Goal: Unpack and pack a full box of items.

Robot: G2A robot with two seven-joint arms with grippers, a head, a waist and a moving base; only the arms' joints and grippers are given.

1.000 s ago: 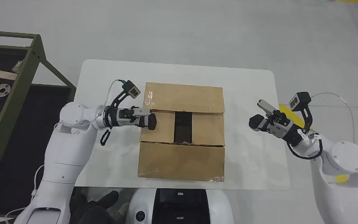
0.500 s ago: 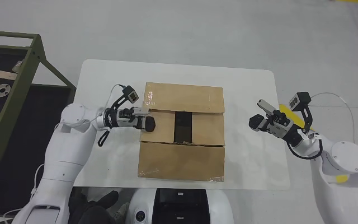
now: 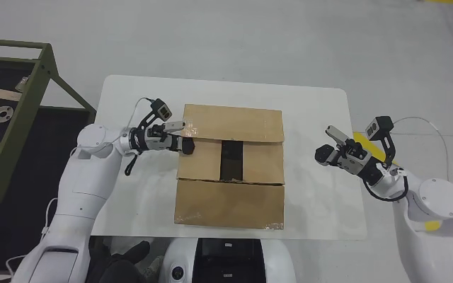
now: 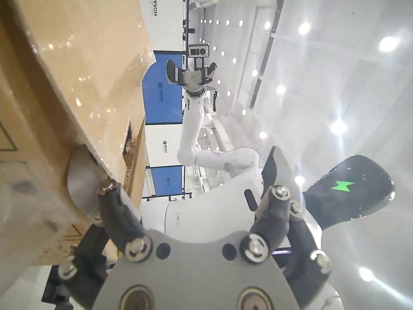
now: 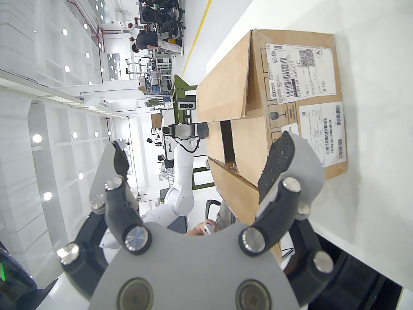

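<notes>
Box (image 3: 230, 166) sits mid-table (image 3: 318, 113), with a dark gap between its top flaps. The left gripper (image 3: 182, 136) is at the box's 9 o'clock edge, spread wide, one finger touching a flap (image 4: 96, 75) and gripping nothing. The right gripper (image 3: 324, 143) hangs well apart at 3 o'clock, agape and empty.

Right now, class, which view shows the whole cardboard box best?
The top view: the cardboard box sits fully in frame, flaps and central gap clear. The right wrist view gives its labelled side obliquely; the left wrist view, one taped flap edge.
</notes>
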